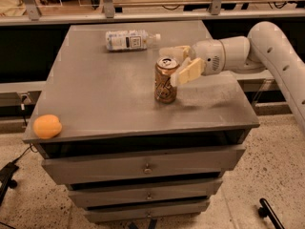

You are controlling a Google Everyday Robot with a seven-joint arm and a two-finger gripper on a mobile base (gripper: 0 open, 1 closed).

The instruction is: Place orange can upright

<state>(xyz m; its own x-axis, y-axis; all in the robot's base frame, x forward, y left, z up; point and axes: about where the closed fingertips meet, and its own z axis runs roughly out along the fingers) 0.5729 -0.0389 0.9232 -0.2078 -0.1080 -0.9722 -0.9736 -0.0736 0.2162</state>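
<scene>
So, orange can: it stands on its base on the grey table, right of centre and closer to the front edge than the back.
Long axis: vertical, with the silver pull-tab top facing up.
Gripper: it reaches in level from the right and sits at the height of the can's top.
Jaws: spread apart. The far finger lies behind the rim and the near finger slants across the front of the can's upper right side.
Can against jaws: its top part sits between them and its lower body hangs clear below. Whether the near finger touches the metal cannot be told.
Arm: white, curving in from the right edge.
Bottle: clear plastic with a white label, lying on its side near the back edge, well apart from the can.
Orange fruit: on the front left corner.
Drawers: stacked under the tabletop.
</scene>
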